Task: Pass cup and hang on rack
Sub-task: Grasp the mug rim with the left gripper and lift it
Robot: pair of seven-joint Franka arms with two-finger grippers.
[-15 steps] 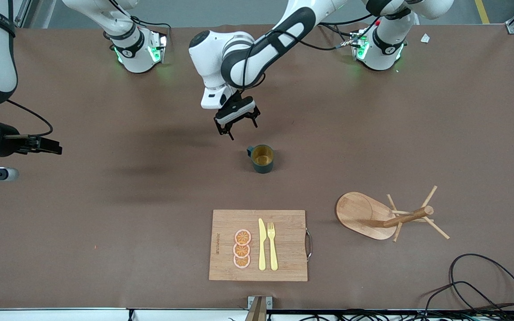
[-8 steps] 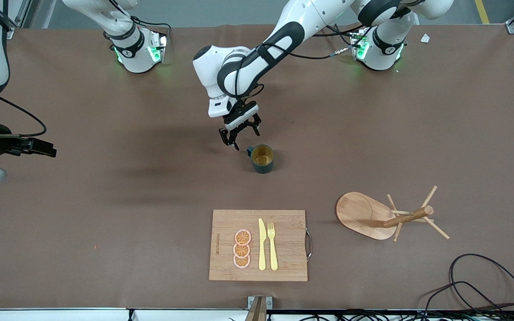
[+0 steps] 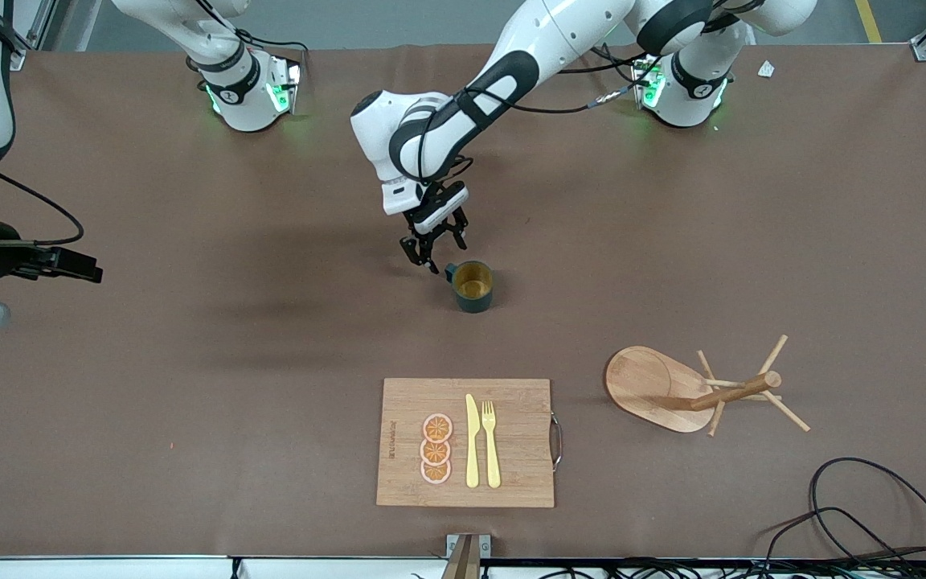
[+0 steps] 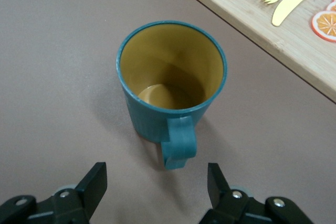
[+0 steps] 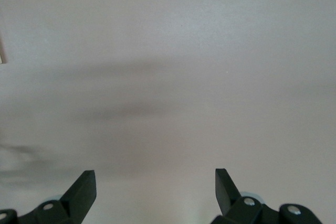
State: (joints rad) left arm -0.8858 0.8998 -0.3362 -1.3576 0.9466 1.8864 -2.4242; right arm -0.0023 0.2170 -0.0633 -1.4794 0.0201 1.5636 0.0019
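Note:
The dark teal cup (image 3: 473, 285) stands upright mid-table, its yellowish inside (image 4: 168, 77) showing and its small handle (image 4: 178, 148) turned toward my left gripper. My left gripper (image 3: 434, 248) hangs low beside the cup on the handle side. It is open, its fingers (image 4: 94, 182) on either side of the handle's line, and the handle's tip lies just outside the gap. The wooden rack (image 3: 696, 390) stands nearer the front camera, toward the left arm's end. My right gripper (image 3: 69, 265) waits open over bare table (image 5: 168, 77) at the right arm's end.
A bamboo cutting board (image 3: 511, 466) with a yellow knife, a fork and orange slices lies nearer the front camera than the cup. Black cables (image 3: 873, 498) coil at the front corner by the left arm's end.
My left gripper came down and moved in toward the cup's handle, and its fingers narrowed a little. The right arm drifted slightly, then stayed still.

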